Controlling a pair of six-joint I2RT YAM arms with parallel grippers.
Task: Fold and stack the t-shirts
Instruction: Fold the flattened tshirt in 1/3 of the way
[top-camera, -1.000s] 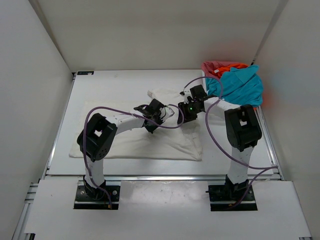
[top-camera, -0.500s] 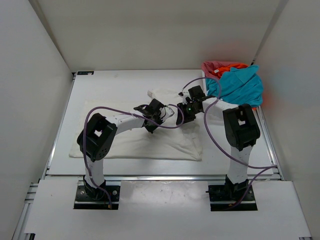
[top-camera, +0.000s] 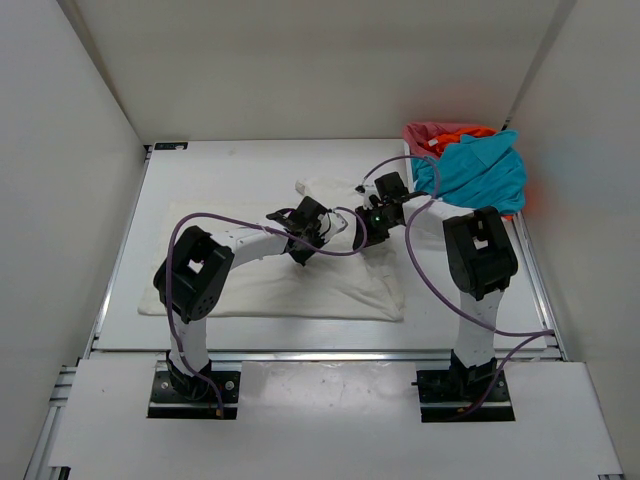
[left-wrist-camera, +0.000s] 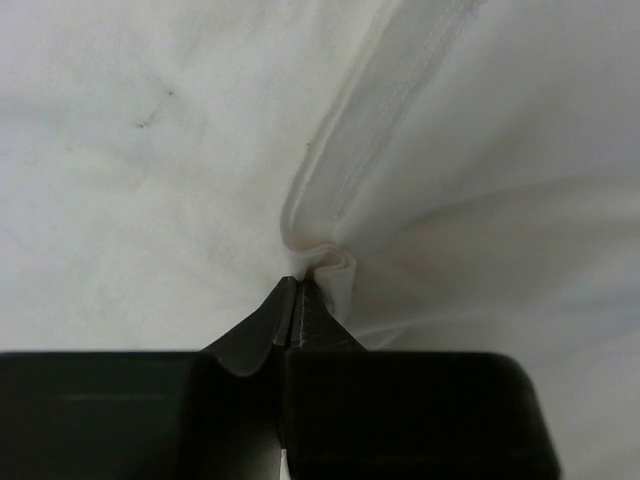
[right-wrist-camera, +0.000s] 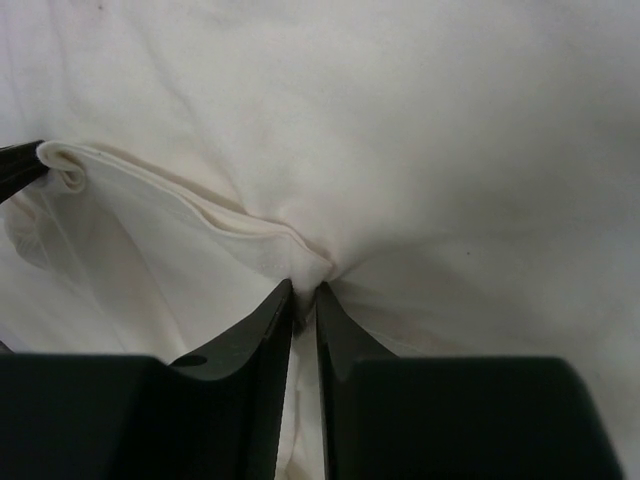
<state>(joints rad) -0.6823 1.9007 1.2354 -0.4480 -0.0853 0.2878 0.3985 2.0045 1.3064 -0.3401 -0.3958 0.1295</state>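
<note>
The right tool (right-wrist-camera: 303, 292) has narrowed, now pinching a fold of the white t-shirt (right-wrist-camera: 420, 150). The left tool (left-wrist-camera: 297, 292) stays clamped on its hem.

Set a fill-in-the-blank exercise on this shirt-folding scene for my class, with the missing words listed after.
The spread-out t-shirt on the table is ____ in colour. The topmost t-shirt of the pile at the far right corner is ____. The number of arms whose jaws pinch the spread-out t-shirt is ____.
Missing words: white; teal-blue; two.
</note>
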